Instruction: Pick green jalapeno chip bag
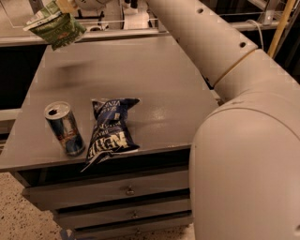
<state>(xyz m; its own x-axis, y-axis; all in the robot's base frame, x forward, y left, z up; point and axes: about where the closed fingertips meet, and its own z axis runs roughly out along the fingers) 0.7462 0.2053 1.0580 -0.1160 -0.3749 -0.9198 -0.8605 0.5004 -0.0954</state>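
The green jalapeno chip bag (57,26) hangs in the air at the top left, well above the far left part of the grey table (140,79). It is crinkly green with a pale top edge. My gripper (63,4) is at the very top edge of the view, shut on the bag's upper end; most of the gripper is cut off by the frame. My large white arm (234,93) reaches from the lower right up across the view to it.
A dark blue chip bag (110,133) lies near the table's front edge. A blue drink can (64,128) stands upright just left of it. Drawers (126,192) sit under the tabletop. A shelf rail runs behind the table.
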